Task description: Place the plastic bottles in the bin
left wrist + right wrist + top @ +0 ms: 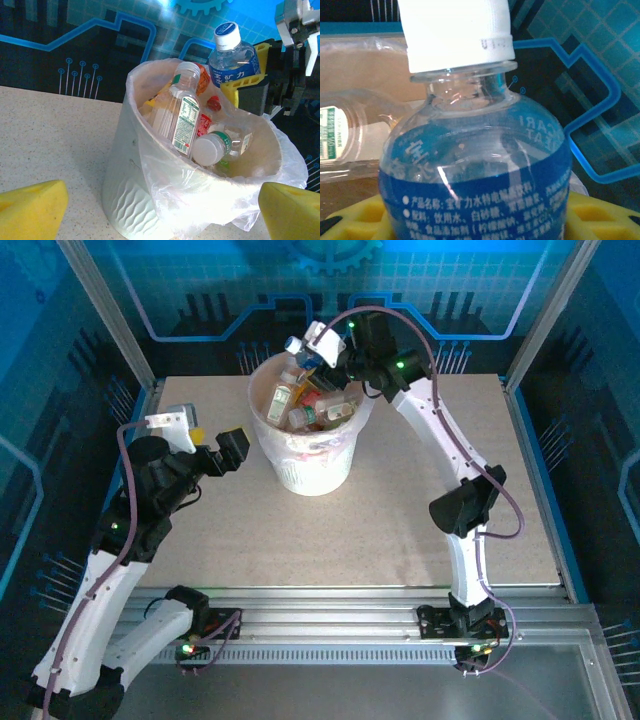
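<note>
The left gripper [231,450] hangs just left of the bin [318,476], its yellow pads [31,206] spread wide apart and holding nothing. The white bin stands upright on the table [400,510], lined with a clear bag and piled with bottles [183,119] lying at mixed angles. At the bin's far rim, the right gripper [311,356] is clamped on a blue-labelled bottle [475,165] with a white cap, held above the pile.

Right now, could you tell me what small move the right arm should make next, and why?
Probably ease the right gripper slightly inward over the bin: its blue-labelled bottle hangs at the far rim, not clearly above the heaped bottles.
</note>
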